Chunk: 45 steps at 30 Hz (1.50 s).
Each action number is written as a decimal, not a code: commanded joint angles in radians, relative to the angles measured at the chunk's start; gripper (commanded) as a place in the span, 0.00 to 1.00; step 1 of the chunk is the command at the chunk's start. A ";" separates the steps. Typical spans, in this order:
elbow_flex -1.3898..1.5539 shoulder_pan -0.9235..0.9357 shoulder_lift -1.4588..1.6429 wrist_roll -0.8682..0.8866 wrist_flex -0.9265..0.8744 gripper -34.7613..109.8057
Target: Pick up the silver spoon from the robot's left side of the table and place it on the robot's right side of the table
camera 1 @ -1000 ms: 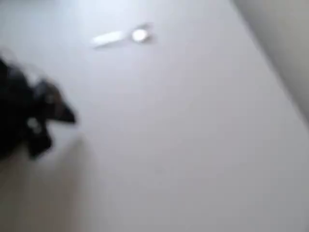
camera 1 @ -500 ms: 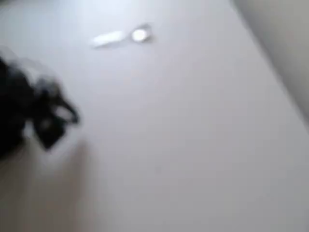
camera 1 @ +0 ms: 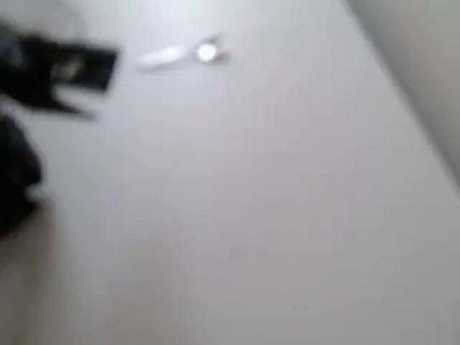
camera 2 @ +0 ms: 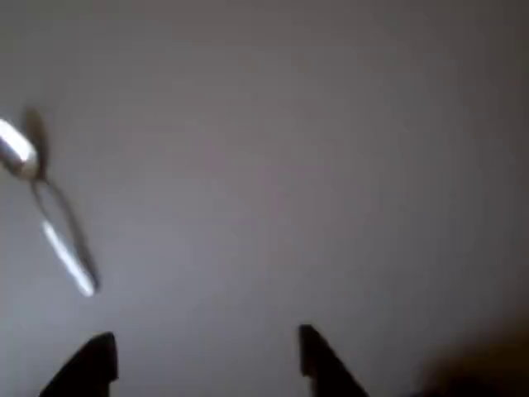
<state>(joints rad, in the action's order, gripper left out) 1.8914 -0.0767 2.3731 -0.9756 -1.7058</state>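
Arm: black, blurred, reaching in from the overhead view's left edge
Tool [camera 2: 207,364]: fingers spread wide, empty, above the table [camera 1: 287,215]
Silver spoon [camera 1: 183,53]: flat on the table; just beyond the tool, apart

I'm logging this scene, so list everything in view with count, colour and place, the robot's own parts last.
silver spoon: one, shiny silver, lying flat on the table near the top of the overhead view, bowl to the right; at the left edge of the wrist view, untouched.
table: one, plain white, under everything; its straight edge runs down the right of the overhead view.
floor or wall past the table edge: pale grey-beige strip, upper right of the overhead view.
gripper: one, black, blurred at upper left of the overhead view, left of the spoon's handle; in the wrist view its jaws stand apart, holding nothing.
arm: one, black, left edge of the overhead view.
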 commanded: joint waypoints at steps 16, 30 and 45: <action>-1.042 -0.273 -1.121 -0.018 -0.130 0.45; -1.430 -0.376 -1.445 0.035 -0.130 0.47; -1.690 -0.448 -1.743 0.087 -0.120 0.47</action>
<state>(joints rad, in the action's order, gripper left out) 0.3237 -0.5062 0.6504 -0.9020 -1.8239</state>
